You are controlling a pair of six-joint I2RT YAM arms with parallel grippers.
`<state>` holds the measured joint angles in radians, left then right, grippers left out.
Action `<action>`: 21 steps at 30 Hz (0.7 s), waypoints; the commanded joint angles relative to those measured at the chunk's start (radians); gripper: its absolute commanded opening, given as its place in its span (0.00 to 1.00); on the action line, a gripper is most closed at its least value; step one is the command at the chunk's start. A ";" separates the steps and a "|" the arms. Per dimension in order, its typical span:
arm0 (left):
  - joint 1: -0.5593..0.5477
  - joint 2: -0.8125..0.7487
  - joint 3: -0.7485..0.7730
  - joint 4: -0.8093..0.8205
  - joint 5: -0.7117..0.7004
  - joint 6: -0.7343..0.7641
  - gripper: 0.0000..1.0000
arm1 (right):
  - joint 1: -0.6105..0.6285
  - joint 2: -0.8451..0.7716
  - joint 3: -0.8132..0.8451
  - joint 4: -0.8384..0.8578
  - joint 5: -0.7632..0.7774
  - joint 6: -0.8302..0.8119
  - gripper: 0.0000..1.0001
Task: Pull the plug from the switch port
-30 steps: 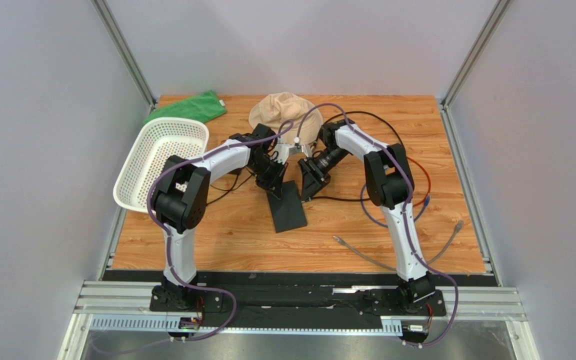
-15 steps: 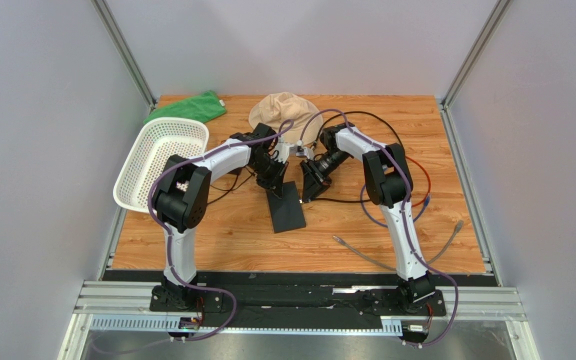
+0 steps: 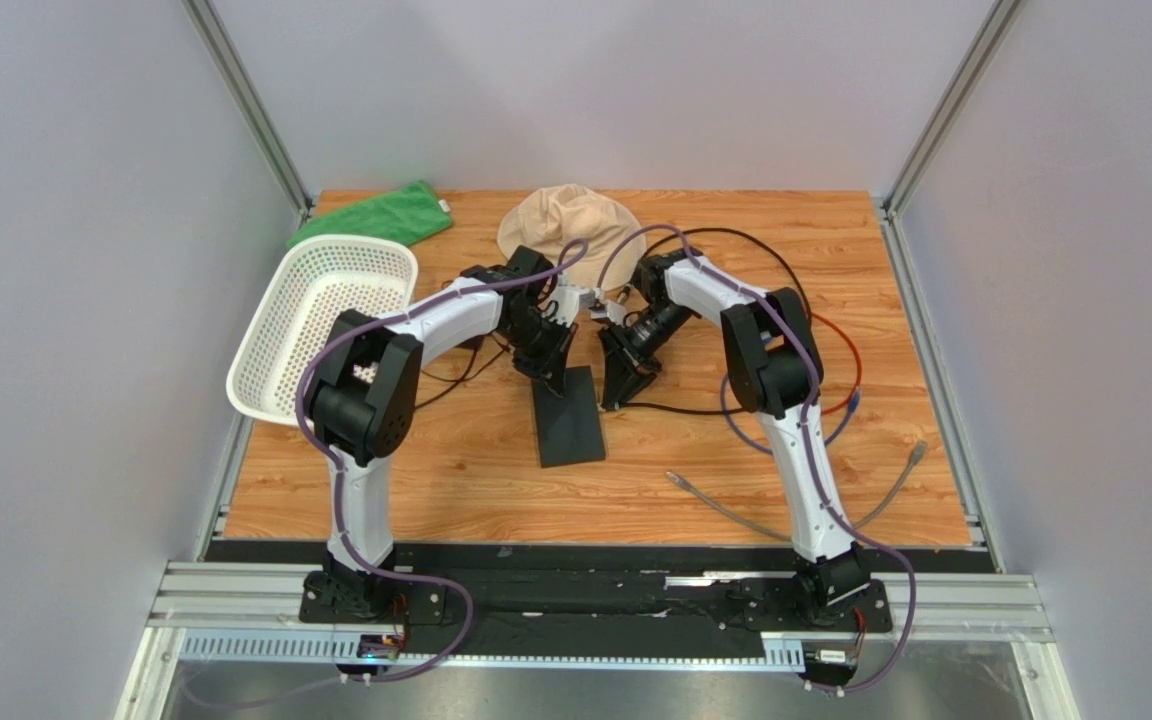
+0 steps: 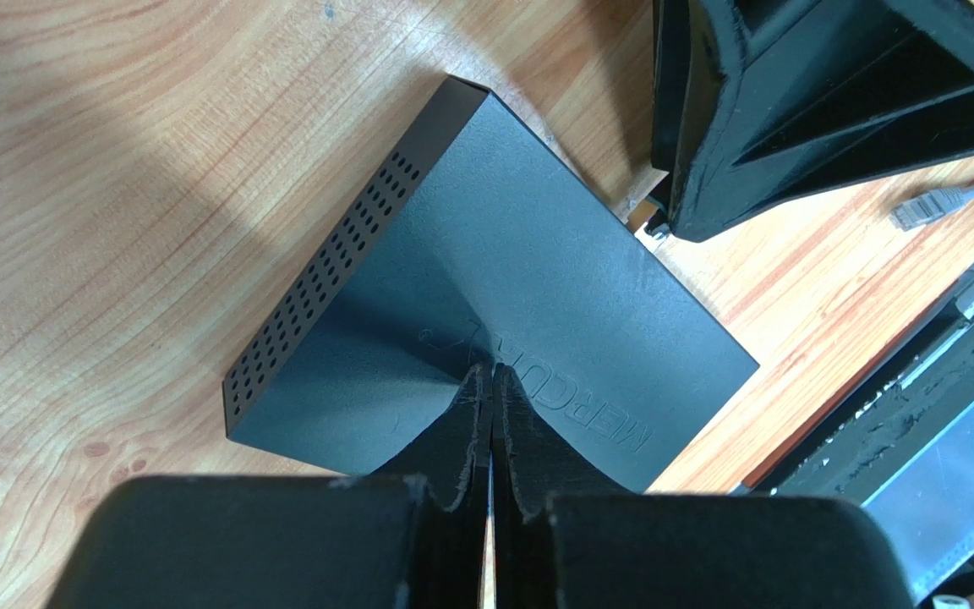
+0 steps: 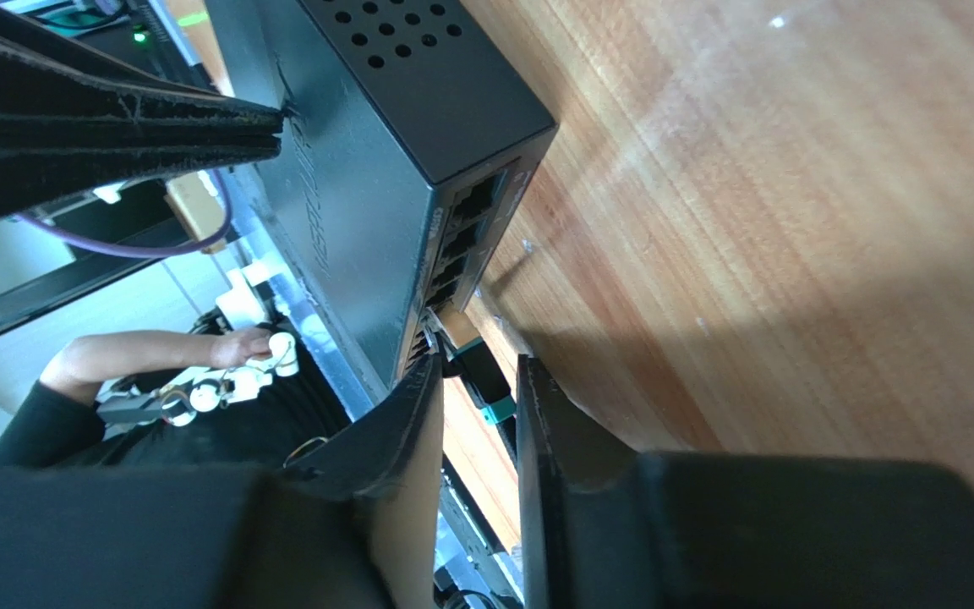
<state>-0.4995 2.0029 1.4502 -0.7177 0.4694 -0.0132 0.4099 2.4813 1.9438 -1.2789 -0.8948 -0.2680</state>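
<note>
Left gripper (image 4: pixel 492 385), just right of the white basket (image 3: pixel 315 323), is clamped tight, fingertips meeting with no gap at all. And those tips are planted on the top face of the switch (image 4: pixel 518 279), right at the raised lettering. Nothing is held between them; they press straight down onto the lid.

Now the switch itself: flat on the wooden table (image 3: pixel 432 480), mid-table between the two arms, long side running toward the near edge. Vent holes (image 4: pixel 327 286) dot its narrow side in the left wrist view. Swing round to the right wrist view and there's the row of ports (image 5: pixel 473 222) along a long edge.

Over to the right gripper (image 5: pixel 473 406), low at that port edge, fingers a narrow gap apart. The plug (image 5: pixel 482 371) sits in that gap, seated in a port toward the far end of the row, a teal tab showing behind it. Whether the pads actually pinch it, I cannot tell from here.

Farther right, an orange cable (image 3: pixel 838 338) loops on the wood, and a grey cable (image 3: pixel 725 510) lies loose toward the near edge.
</note>
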 commanded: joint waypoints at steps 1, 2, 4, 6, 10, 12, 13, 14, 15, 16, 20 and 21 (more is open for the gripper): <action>-0.005 0.040 -0.014 0.006 -0.117 0.025 0.00 | 0.050 0.041 -0.039 0.081 0.250 0.027 0.22; -0.007 0.040 -0.016 0.006 -0.120 0.025 0.00 | 0.050 0.044 -0.039 0.081 0.263 0.045 0.19; -0.007 0.040 -0.016 0.009 -0.126 0.025 0.00 | 0.050 0.044 -0.045 0.082 0.298 0.059 0.04; -0.010 0.039 -0.017 0.009 -0.127 0.025 0.00 | 0.055 0.038 -0.063 0.084 0.327 0.072 0.00; -0.017 0.036 -0.019 0.011 -0.146 0.027 0.00 | 0.078 0.021 -0.091 0.067 0.440 0.072 0.00; -0.020 0.036 -0.021 0.012 -0.158 0.028 0.00 | 0.101 0.022 -0.089 0.030 0.502 0.069 0.00; -0.022 0.034 -0.022 0.012 -0.161 0.027 0.00 | 0.115 0.018 -0.098 0.026 0.564 0.070 0.00; -0.024 0.033 -0.024 0.014 -0.167 0.027 0.00 | 0.119 0.010 -0.108 0.029 0.597 0.073 0.00; -0.025 0.033 -0.024 0.014 -0.172 0.027 0.00 | 0.127 -0.001 -0.117 0.035 0.637 0.079 0.00; -0.027 0.031 -0.025 0.015 -0.178 0.027 0.00 | 0.138 -0.013 -0.126 0.036 0.690 0.082 0.00; -0.027 0.030 -0.034 0.026 -0.193 0.021 0.00 | 0.153 -0.053 -0.190 0.070 0.796 0.127 0.00; -0.025 0.030 -0.034 0.027 -0.195 0.021 0.00 | 0.155 -0.059 -0.204 0.073 0.812 0.133 0.00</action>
<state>-0.5259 1.9972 1.4506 -0.7105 0.4267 -0.0162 0.5232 2.3493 1.8679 -1.2175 -0.5442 -0.1379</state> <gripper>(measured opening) 0.007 0.257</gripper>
